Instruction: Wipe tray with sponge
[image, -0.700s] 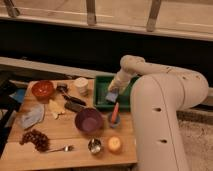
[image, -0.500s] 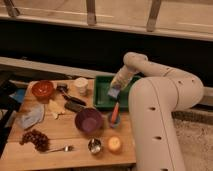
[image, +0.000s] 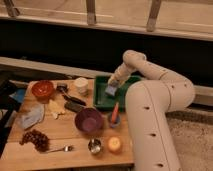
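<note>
The tool reaches into the green tray with the blue sponge at its tip, though I cannot tell its grip. Bare tray floor lies leftward and nearer. A white cup stands beside the tray's left edge on the worktop.

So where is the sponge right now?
In the camera view, the sponge sits in the green tray at the back right of the table, under the gripper, right of the white cup.

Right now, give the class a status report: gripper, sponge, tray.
Gripper low over tray, at the sponge. Sponge on tray floor, middle. Carrot standing by tray's front edge.
</note>
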